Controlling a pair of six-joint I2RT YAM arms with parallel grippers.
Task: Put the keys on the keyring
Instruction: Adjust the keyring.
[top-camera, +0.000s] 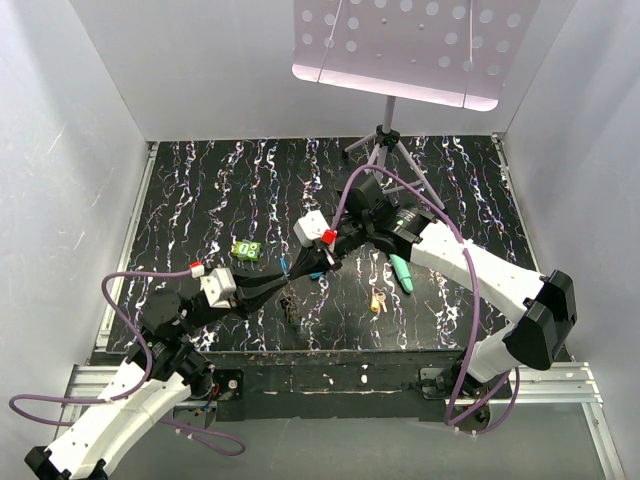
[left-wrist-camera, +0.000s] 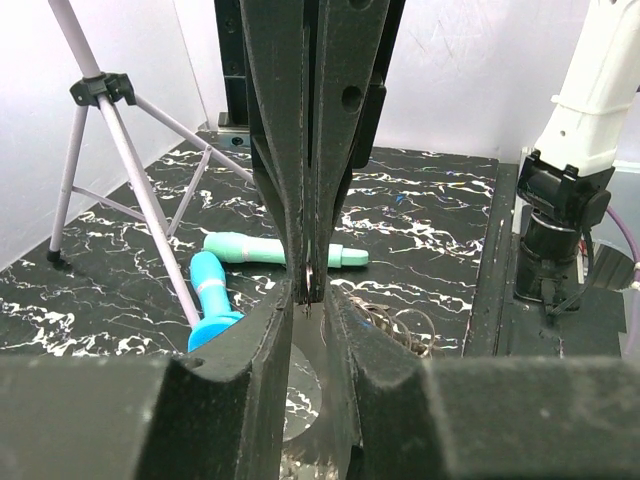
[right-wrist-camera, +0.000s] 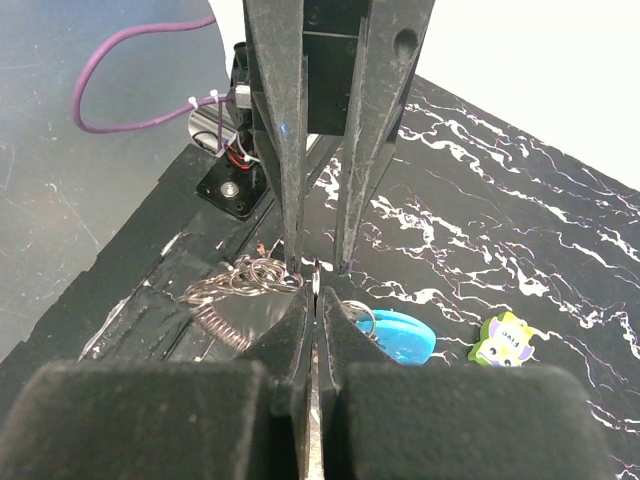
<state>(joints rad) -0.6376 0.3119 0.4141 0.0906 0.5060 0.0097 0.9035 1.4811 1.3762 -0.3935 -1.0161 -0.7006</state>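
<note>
Right gripper (right-wrist-camera: 315, 305) pinches a thin ring (right-wrist-camera: 315, 280) unseen overhead; left gripper (left-wrist-camera: 310, 298) straddles it, narrowly parted.

A small green tag (top-camera: 246, 250) bears two white characters, seemingly "08", too blurred to confirm.

The left gripper (left-wrist-camera: 312, 296) reaches up from 6 o'clock, its fingers narrowly apart either side of a thin metal ring (left-wrist-camera: 312, 283). The right gripper (left-wrist-camera: 311, 264) hangs from 12 o'clock, pinching that ring. A teal stick (left-wrist-camera: 250, 247) and a blue plastic piece (left-wrist-camera: 212, 300) lie toward 9 o'clock.
</note>
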